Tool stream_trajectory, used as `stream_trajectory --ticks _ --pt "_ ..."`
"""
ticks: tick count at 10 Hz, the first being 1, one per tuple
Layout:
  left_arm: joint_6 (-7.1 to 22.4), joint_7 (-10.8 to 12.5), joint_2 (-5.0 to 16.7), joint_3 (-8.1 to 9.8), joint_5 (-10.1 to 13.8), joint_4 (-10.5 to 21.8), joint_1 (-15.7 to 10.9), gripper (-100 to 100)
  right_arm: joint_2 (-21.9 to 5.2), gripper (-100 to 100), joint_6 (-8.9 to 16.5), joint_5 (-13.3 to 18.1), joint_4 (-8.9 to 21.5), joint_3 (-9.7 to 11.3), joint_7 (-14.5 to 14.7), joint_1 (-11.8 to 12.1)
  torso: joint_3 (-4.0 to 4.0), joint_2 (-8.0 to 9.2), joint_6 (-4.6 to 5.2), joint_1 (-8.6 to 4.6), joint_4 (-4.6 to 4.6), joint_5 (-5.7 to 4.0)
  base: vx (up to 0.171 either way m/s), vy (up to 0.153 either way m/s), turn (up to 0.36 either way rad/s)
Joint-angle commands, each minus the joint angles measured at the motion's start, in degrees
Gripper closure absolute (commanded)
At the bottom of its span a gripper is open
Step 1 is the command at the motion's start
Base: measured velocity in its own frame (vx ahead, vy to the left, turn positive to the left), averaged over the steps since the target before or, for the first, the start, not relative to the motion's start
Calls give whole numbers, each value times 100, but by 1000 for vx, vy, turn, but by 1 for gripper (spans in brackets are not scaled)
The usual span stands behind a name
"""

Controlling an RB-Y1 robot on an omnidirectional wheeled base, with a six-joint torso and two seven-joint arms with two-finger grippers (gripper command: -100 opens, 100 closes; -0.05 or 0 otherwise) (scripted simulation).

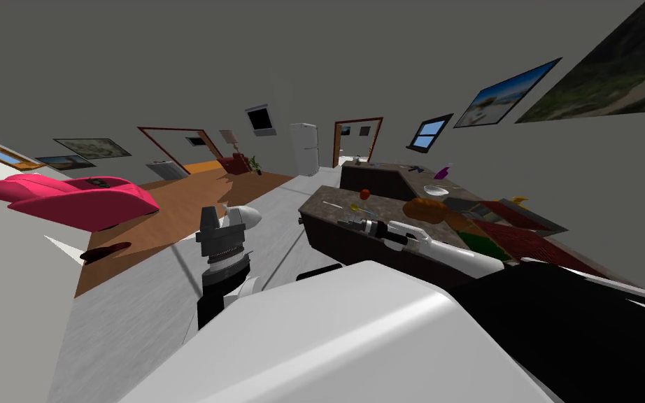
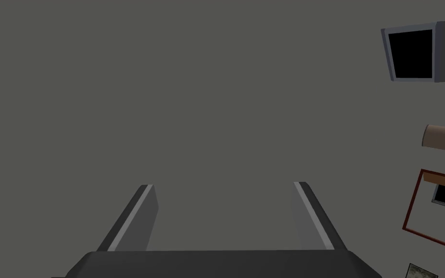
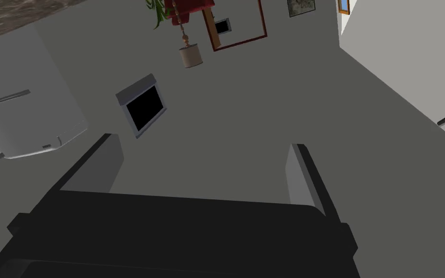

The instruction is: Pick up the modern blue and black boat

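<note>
Counter (image 1: 391, 199) cluttered, left claw (image 2: 224, 186) spread, right claw (image 3: 204, 141) spread

We see a dark counter (image 1: 334, 201) with a mottled brown top. On it lie a small red fruit (image 1: 364, 194), a yellow thing (image 1: 363, 208), a brown rounded lump (image 1: 422, 208), a white plate (image 1: 436, 190), a purple bottle (image 1: 443, 171) and, near the bottle, a small dark blue thing (image 1: 415, 168)

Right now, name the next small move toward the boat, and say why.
Probably turn the right gripper down toward the counter: its open fingers face a wall, and the small blue-dark thing, perhaps the boat, lies farther along.
</note>
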Motion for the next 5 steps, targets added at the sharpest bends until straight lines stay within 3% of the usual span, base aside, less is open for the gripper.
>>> stream_trajectory --ticks 1,3,4,5 --pt "0 0 0 0 0 0 0 0 -286 -100 27 -15 145 278 136 -95 0 0 0 0 0 0 49 53 156" --pt "0 0 0 0 0 0 0 0 -567 -100 27 -15 145 278 136 -95 -2 -4 0 1 -1 1 32 29 38" --pt "0 0 0 0 0 0 0 0 -787 -100 68 -29 263 542 252 -185 2 4 1 -6 1 -2 26 35 130" --pt "0 0 0 0 0 0 -1 0 -975 -100 68 -29 263 542 252 -185 2 3 -3 -3 1 -1 33 30 85"
